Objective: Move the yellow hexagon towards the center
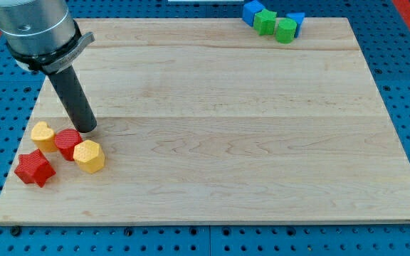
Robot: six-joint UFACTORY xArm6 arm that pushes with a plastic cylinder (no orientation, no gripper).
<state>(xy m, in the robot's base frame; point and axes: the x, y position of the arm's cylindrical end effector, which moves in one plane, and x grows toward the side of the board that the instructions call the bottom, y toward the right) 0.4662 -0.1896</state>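
Note:
The yellow hexagon (89,156) lies near the board's lower left, touching a red block (67,143) on its left. My tip (86,129) rests on the board just above the red block and up-left of the yellow hexagon, a small gap away from it. A second yellow block (43,135) sits left of the red block. A red star (35,168) lies at the view's bottom left.
At the view's top right edge sit a blue block (253,11), a green block (265,21), a second green block (285,30) and another blue block (297,19). The wooden board (226,128) lies on a blue perforated table.

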